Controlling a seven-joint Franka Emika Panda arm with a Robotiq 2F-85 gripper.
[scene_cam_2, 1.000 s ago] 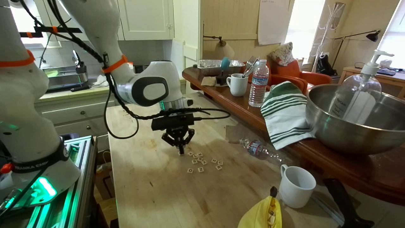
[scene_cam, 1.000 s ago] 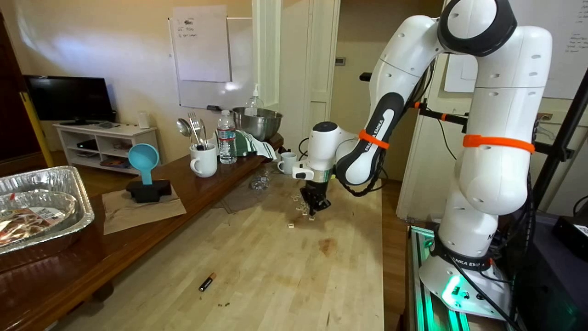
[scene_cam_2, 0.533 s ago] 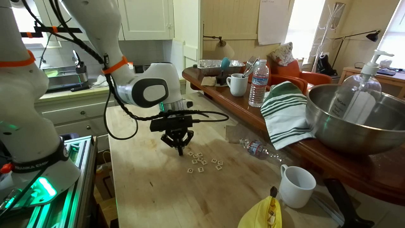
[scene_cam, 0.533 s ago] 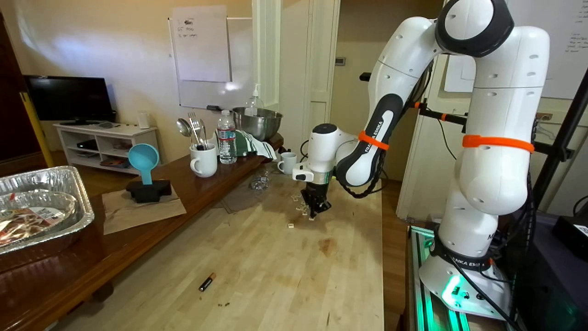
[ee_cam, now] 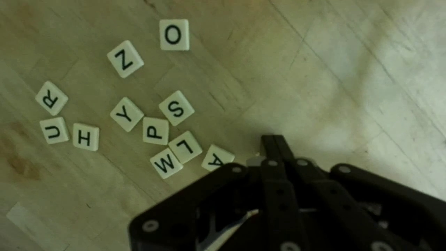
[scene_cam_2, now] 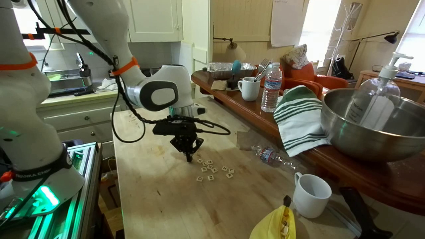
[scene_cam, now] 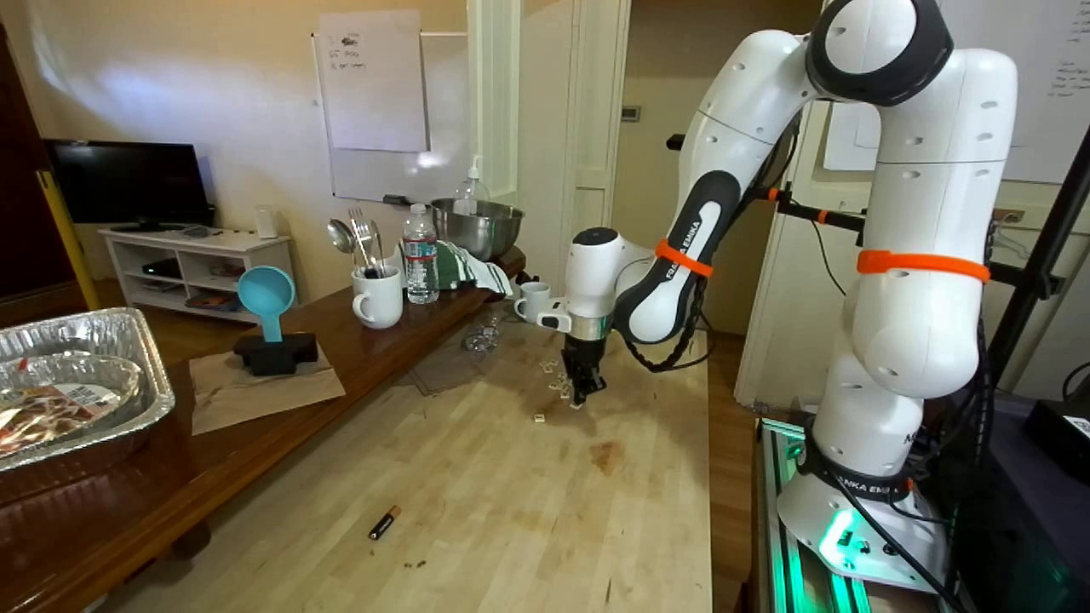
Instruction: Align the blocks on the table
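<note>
Above a pale, plank-grained tabletop (scene_cam_2: 172,212), a white Franka Panda arm (scene_cam: 732,111) poises its end effector (ee_cam: 274,138) low beside scattered letter tiles (ee_cam: 127,114), its black fingers (ee_cam: 267,148) pressed together with nothing seen between them. The tiles, most of them left of the end effector in the wrist view, form no row. A sweep that way by the end effector's broad linkage (ee_cam: 195,205) could scatter them; the touching "W" tile (ee_cam: 166,163) and "L" tile (ee_cam: 185,147) would likely turn together if nudged off-center; and the "A" tile (ee_cam: 217,157), close beside the end effector, might skid or be pinned if the fingers come down too low. Out of sight is whatever sits under the end effector, its linkage filling much of the lower wrist view. In an exterior view, a lone tile (scene_cam: 539,417) rests apart from the end effector, its letter unreadable, and a pale sliver (scene_cam: 576,406) at the fingers may be another tile; whether it is touched cannot be told.
</note>
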